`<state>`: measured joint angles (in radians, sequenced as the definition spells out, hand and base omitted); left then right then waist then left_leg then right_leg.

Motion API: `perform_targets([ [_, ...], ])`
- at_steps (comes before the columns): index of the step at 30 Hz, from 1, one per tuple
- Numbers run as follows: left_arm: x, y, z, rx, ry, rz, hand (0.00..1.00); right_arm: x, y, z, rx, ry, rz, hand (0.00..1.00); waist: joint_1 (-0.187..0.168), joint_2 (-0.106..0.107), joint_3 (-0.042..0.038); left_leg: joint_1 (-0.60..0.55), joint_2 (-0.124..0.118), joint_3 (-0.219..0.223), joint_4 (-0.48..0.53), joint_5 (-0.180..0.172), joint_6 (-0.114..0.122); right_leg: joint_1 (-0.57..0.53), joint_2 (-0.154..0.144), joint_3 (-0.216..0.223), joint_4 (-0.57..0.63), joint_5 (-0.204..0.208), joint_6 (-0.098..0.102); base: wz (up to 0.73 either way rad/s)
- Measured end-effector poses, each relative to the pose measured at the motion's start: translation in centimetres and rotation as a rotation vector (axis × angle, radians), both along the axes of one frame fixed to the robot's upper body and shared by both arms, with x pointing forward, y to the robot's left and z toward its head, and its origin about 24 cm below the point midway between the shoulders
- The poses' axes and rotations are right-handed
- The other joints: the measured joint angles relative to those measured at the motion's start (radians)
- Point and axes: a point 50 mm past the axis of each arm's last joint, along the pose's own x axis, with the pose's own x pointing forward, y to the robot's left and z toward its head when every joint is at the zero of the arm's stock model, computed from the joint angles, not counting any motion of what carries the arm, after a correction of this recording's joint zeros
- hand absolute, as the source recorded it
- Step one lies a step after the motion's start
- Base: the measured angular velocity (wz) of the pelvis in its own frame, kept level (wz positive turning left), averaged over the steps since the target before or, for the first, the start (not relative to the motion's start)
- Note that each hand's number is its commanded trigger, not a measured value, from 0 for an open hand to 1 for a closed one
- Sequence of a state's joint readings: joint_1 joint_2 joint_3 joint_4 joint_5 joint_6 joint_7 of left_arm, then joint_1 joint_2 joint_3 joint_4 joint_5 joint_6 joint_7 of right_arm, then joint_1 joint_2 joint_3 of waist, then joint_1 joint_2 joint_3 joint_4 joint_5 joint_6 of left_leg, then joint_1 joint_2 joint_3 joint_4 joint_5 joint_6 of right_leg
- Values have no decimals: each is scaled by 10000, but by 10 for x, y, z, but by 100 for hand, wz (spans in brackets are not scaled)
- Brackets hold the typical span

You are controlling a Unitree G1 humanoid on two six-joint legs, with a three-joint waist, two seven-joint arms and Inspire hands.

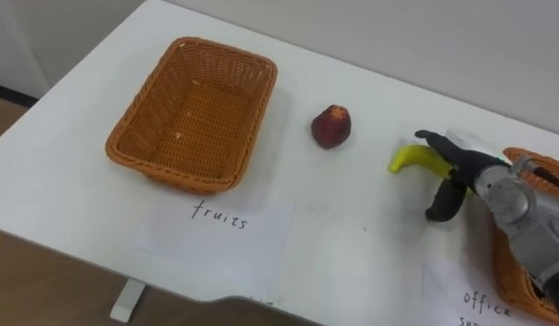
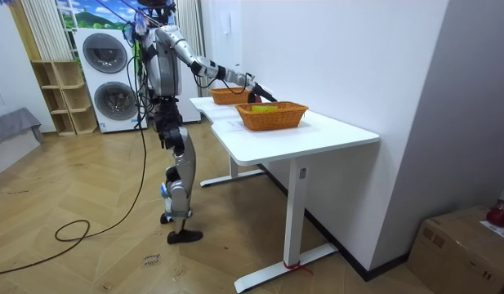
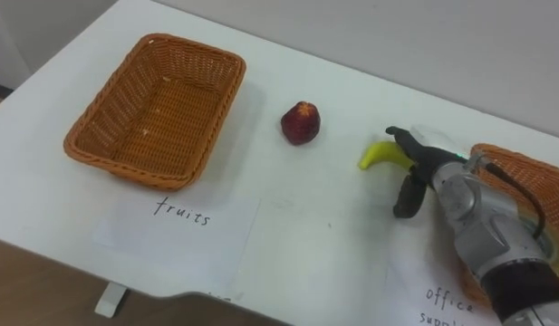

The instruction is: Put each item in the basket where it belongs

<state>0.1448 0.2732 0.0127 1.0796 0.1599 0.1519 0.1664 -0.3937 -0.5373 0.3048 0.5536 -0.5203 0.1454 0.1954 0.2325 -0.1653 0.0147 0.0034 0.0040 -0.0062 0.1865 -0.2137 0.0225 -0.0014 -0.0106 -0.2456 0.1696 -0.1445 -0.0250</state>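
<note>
An empty wicker basket [image 1: 134, 107] stands on the left of the white table, behind a paper sheet marked "fruits" [image 1: 220, 217]. A reddish round fruit [image 1: 331, 126] lies right of it, apart from everything. Further right lies a yellow banana [image 1: 408, 159]. My right hand [image 1: 460, 167] is at the banana's right end, open, with the fingers stretched over the fruit and the thumb pointing down in front of it. Much of the banana is hidden behind the hand. A second wicker basket [image 3: 524, 163] sits at the right edge, partly behind my forearm.
A paper label [image 1: 483, 303] lies in front of the right basket. The table's near edge [image 1: 80, 249] runs across the bottom left, with wooden floor below. In the room view I stand at the table's long front side with one arm reaching over it; a wall is behind the table.
</note>
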Motion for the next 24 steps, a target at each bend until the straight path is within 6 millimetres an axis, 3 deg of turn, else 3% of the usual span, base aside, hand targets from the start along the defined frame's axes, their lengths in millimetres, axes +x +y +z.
perform_targets([
  [5, 1, -1, 0, -7, 2, -65, 0, 0, 2, -1, -38, 67, 110, 0, 1, -10, -17, -17, -3, -2, -2, 0, 0, -17, -6, -6, 4, 0, 0, 0],
  [7, 0, -1, 0, -7, 10, -72, 0, 0, 2, -1, -57, 74, 138, 0, 10, -55, -73, -73, -2, -1, 4, 1, 0, -68, -7, -6, 6, 0, 0, 0],
  [10, 1, -1, 0, -13, -16, -85, 0, -1, 5, -3, -150, 304, 300, 0, 146, -64, -83, -14, 2, 15, 23, 2, -1, -33, -14, 6, 2, 0, 0, -1],
  [24, 2, 1, 1, 26, -64, -203, 0, -6, 7, -11, -472, 1646, 696, 0, 220, -200, -10, 11, -19, -178, 14, 5, -12, 84, 9, -73, -2, 17, -23, 1],
])
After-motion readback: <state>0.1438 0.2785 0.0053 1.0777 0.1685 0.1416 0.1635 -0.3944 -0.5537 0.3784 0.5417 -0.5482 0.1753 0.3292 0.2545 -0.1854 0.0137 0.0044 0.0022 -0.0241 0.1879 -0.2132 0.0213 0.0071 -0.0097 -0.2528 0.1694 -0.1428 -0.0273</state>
